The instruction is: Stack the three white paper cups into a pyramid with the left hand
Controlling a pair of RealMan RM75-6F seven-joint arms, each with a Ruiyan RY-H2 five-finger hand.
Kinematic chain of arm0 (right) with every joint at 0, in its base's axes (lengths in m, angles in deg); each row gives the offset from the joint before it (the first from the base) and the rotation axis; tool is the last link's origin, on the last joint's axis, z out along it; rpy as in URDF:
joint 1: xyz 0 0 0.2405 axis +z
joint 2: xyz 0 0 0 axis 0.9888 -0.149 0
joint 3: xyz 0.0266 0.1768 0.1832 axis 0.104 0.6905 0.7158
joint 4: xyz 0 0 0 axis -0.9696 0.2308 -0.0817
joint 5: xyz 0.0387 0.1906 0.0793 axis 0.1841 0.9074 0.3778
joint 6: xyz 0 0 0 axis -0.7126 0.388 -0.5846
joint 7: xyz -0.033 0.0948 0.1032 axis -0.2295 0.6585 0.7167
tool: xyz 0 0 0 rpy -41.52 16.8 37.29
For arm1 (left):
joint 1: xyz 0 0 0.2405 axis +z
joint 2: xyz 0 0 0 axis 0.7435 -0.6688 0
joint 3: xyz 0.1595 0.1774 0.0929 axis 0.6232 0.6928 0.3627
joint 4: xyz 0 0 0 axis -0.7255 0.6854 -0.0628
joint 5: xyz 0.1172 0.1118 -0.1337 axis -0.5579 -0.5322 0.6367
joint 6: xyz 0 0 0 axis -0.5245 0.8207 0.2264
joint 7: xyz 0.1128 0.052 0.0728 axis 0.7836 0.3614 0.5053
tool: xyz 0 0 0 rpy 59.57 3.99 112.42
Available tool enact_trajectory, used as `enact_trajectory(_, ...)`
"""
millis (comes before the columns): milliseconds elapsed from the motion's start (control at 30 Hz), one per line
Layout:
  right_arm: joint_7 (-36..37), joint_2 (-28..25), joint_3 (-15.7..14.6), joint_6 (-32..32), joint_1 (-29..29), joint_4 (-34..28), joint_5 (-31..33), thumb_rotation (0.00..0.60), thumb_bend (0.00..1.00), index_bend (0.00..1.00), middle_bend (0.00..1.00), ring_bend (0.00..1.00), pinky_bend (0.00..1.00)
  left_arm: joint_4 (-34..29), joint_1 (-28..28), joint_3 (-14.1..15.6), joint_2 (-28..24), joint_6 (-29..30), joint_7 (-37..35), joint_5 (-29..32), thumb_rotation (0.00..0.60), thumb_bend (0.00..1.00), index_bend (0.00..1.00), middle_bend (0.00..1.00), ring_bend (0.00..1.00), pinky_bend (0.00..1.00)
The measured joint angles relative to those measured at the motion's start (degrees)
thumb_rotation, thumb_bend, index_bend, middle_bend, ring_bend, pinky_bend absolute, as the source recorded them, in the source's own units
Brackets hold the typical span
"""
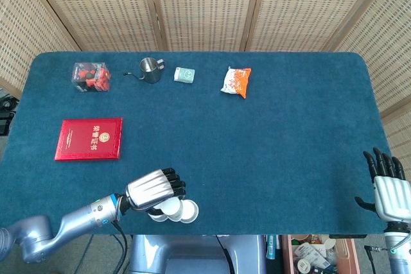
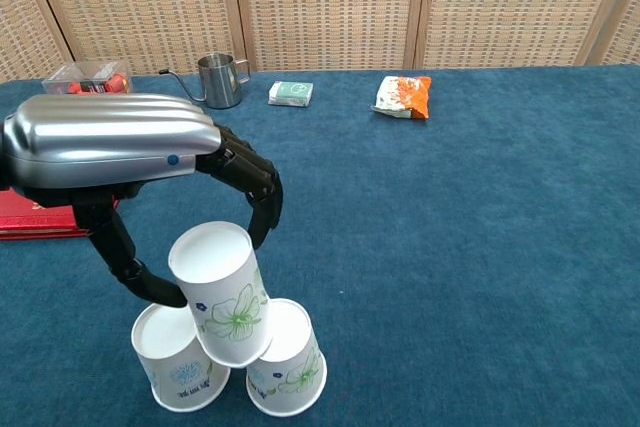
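Two white paper cups stand upside down side by side at the table's near edge, the left one (image 2: 180, 367) and the right one (image 2: 288, 362). A third cup with a green flower print (image 2: 222, 292) sits tilted on top, over the gap between them. My left hand (image 2: 110, 142) grips this top cup, thumb on its left side and fingers curled behind it. From above, the left hand (image 1: 153, 190) covers a small part of the cups (image 1: 183, 210). My right hand (image 1: 387, 184) hangs open past the table's near right corner, holding nothing.
A red booklet (image 1: 88, 138) lies at the left. Along the far edge sit a box of red items (image 1: 90, 76), a metal pitcher (image 1: 150, 69), a small green-white box (image 1: 184, 75) and an orange snack bag (image 1: 236, 81).
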Motion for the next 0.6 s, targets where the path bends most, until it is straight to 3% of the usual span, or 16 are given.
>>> enact_trajectory(300,-0.08,-0.01,-0.13,0.3,-0.11,-0.15,-0.36,0.6,0.0,0.0,0.0,0.0,0.0,-1.36,-0.03,0.49,-0.8,0.19,-1.16,-0.36,0.6,0.18,0.12,0.07,0.16,0.23)
enact_trajectory(600,-0.09,-0.03,-0.14,0.37,-0.16,-0.26,-0.39,0.6,0.0,0.0,0.0,0.0,0.0,-2.55,-0.08,1.25,-2.14,0.17,-2.8,-0.88,0.6,0.18,0.1,0.06,0.15,0.24)
